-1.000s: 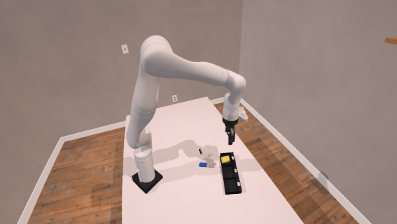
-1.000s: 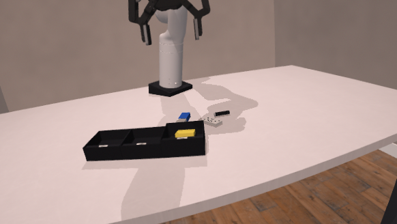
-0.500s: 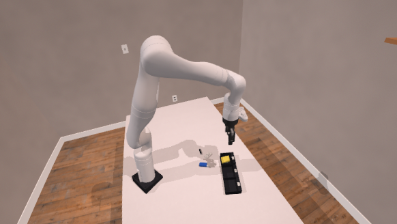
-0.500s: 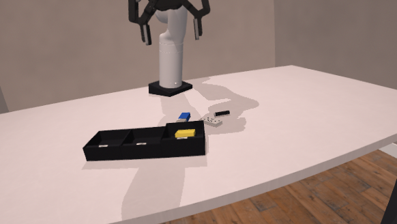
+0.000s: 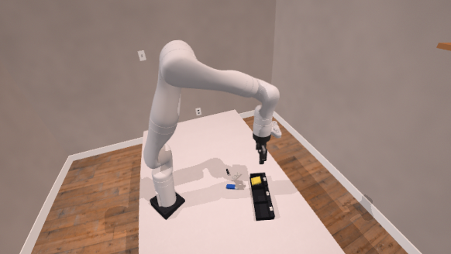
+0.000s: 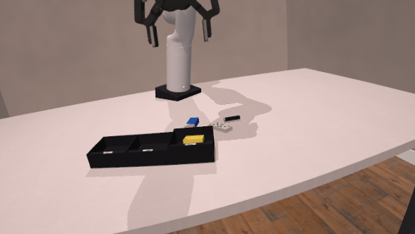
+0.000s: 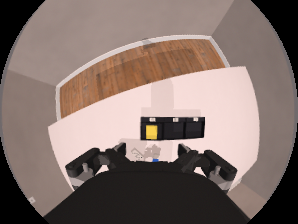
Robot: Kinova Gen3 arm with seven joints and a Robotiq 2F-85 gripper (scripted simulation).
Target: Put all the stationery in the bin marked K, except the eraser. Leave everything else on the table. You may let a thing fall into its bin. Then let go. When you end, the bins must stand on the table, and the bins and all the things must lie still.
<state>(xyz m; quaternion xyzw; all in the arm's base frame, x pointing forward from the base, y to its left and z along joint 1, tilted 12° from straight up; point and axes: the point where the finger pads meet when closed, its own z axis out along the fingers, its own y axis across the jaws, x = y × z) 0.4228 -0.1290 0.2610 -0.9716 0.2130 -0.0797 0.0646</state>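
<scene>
End effector (image 6: 177, 30) hangs high above the counter (image 6: 321, 107), fingers (image 6: 153, 36) spread wide, nothing between them. In the exterior view it sits over the far side of the black 3-compartment bin row (image 6: 151, 149), well apart from everything below.

Bin row: long, black, low walls, 3 cells side by side w/ small white labels at the near wall; letters too small to read, so can't tell which is K. Right cell holds a yellow block (image 6: 193, 138), flat rectangular, lying inside near the front wall. Middle & left cells look dark, no contents visible.

Just beyond the bin's right end, on the counter:
- blue item (image 6: 192, 122), small, boxy, w/ a pale end, just beside the bin's far wall
- light grey flat piece w/ dark dots (image 6: 222, 125), right of the blue one
- small black bar (image 6: 232, 118), slim, lying flat, a bit farther & right of the grey piece

All three are near one another but apart. Wrist view shows the bin row ahead, yellow block in its left cell there.
</scene>
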